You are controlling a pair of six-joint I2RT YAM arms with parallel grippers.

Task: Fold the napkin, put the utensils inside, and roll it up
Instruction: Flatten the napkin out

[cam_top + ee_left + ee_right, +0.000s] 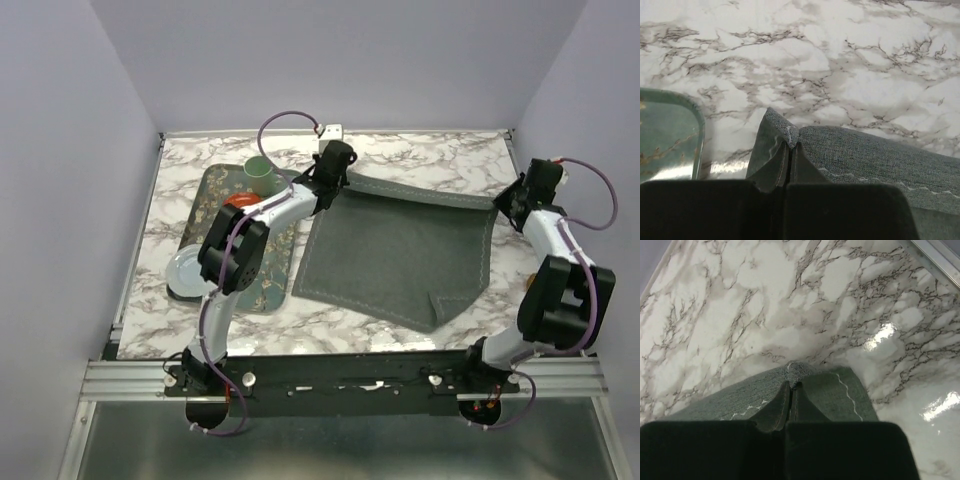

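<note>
The dark grey napkin (pixel 400 255) lies spread on the marble table, its near right corner folded over. My left gripper (pixel 340 172) is shut on the napkin's far left corner (pixel 785 134) and lifts it slightly. My right gripper (pixel 510 205) is shut on the far right corner (pixel 795 371). The far edge of the napkin (pixel 420 195) hangs raised between the two grippers. The napkin also shows in the left wrist view (pixel 875 160) and the right wrist view (pixel 830 395). The utensils are hidden from view.
A green floral tray (pixel 205 210) stands left of the napkin with a pale green cup (pixel 262 175), a red object (pixel 238 203) and a white plate (pixel 190 272). The tray's corner shows in the left wrist view (pixel 665 135). Purple walls surround the table.
</note>
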